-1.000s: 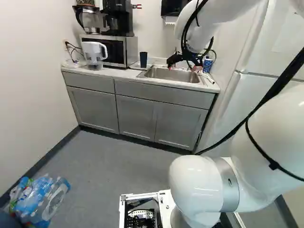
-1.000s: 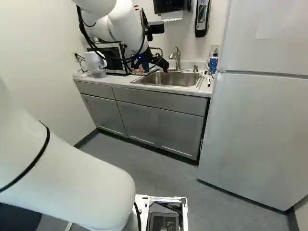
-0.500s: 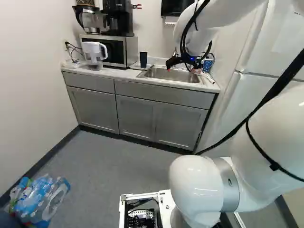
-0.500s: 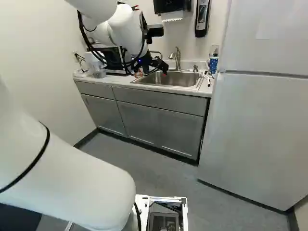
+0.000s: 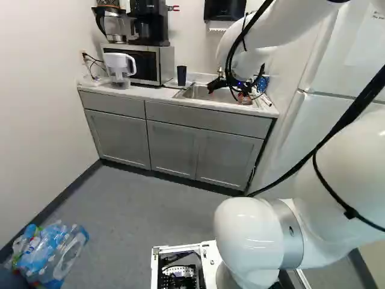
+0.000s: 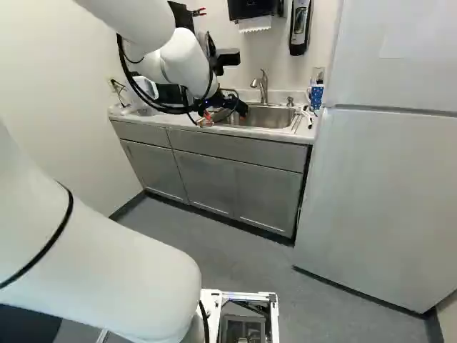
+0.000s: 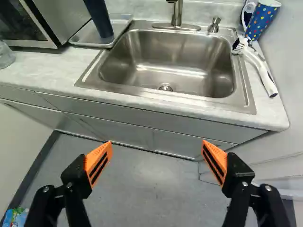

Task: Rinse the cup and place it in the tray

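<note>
Orange pads (image 7: 98, 163) face each other across a wide gap as the black gripper (image 6: 224, 114) of a white robot arm (image 5: 258, 235) hangs, fingers spread, in front of a kitchen sink. Seen from the wrist, the stainless steel sink (image 7: 142, 52) lies ahead of the fingers, its round drain (image 7: 165, 88) in the basin floor and its faucet (image 7: 177, 13) rising behind. A tall dark cup (image 7: 98, 18) stands upright in a shallow tray (image 7: 84, 36) on the counter (image 7: 52, 71), between the basin and a silver microwave (image 5: 162, 65). On the opposite side of the basin, a white-handled brush (image 7: 260, 71) lies with its dark bristles by the sink's rim, near a blue cup with coloured spots (image 7: 262, 21) in the counter's corner. At the left of the left base view, a clear pitcher with a white handle (image 5: 119, 67) stands beside the microwave, which carries a black coffee maker (image 5: 149, 23). Grey cabinets (image 5: 171, 147) line the front below the counter, and a tall white refrigerator (image 6: 378, 186) fills the right of the right base view. Plastic bottles (image 5: 48, 253) sit bundled on the floor (image 5: 150, 205) near the wall.
</note>
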Motion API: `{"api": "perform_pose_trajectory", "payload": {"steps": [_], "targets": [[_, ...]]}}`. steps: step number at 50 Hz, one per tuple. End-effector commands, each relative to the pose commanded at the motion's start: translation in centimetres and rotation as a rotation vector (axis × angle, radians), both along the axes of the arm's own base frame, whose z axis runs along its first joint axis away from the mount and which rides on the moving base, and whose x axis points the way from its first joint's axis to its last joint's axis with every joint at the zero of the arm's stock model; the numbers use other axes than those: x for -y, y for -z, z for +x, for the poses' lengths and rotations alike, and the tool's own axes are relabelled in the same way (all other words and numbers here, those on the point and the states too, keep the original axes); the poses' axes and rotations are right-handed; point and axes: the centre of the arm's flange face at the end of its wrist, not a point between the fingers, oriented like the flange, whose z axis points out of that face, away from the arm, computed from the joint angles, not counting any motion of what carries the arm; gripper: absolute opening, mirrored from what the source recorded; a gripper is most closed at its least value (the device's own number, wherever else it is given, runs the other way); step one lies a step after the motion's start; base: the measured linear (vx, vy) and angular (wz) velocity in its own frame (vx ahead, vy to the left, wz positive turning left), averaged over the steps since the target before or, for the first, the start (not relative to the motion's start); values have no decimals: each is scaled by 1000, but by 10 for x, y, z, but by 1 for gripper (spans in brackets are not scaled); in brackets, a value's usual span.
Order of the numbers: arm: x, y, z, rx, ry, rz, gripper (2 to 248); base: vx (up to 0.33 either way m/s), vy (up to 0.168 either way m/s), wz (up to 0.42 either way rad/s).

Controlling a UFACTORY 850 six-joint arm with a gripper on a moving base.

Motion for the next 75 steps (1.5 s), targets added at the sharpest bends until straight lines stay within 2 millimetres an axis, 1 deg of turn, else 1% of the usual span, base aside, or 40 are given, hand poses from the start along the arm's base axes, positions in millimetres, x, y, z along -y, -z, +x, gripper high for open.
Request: {"api": "perform_pose_trajectory", "payload": {"steps": [18, 34, 58, 75], "targets": [[-9, 37, -9, 50, -19, -8, 247, 0, 0, 0], [-19, 77, -24, 104, -41, -15, 247, 0, 0, 0], [-34, 139, -60, 198, -76, -25, 247, 0, 0, 0], [-43, 173, -87, 252, -97, -29, 247, 0, 0, 0]]}}
